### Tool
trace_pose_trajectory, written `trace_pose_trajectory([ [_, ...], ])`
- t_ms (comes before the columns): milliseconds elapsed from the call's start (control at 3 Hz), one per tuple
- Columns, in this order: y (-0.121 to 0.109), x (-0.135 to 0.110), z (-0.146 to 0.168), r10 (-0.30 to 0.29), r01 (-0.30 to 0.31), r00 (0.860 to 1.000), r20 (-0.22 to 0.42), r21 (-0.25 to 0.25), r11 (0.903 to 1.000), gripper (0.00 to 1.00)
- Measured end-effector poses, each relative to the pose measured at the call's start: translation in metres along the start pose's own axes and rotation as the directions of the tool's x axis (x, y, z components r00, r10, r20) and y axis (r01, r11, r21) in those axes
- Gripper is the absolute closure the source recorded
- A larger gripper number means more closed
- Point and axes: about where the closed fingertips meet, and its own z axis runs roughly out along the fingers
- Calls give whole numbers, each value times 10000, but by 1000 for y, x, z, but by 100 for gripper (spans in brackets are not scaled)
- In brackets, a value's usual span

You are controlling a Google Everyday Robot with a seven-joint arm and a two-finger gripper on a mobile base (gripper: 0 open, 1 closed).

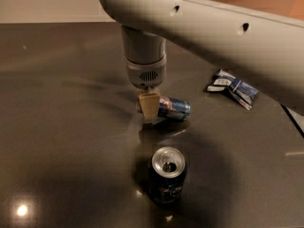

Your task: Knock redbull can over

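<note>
End effector (148, 109) in front of redbull can (175, 108) hides one end.

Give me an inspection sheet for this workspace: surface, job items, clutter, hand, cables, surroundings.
Surface: dark glossy tabletop, with light glare near its front left corner.
Job's things: slim blue-and-silver can lies on its side near the middle, already toppled.
Clutter: wider dark blue soda can stands upright with its top open, in front of the slim can; crumpled blue-and-white packet lies to the right.
Grippers: hand points down at the slim can's left end and covers that end in this view.
Cables: nothing seen.
Surroundings: pale wall behind the table's far edge.
</note>
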Motion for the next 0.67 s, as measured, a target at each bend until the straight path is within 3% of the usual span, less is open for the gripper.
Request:
trace_pose_trajectory([
  [667, 3, 3, 19, -115, 106, 9996, -239, -355, 9993, 36],
])
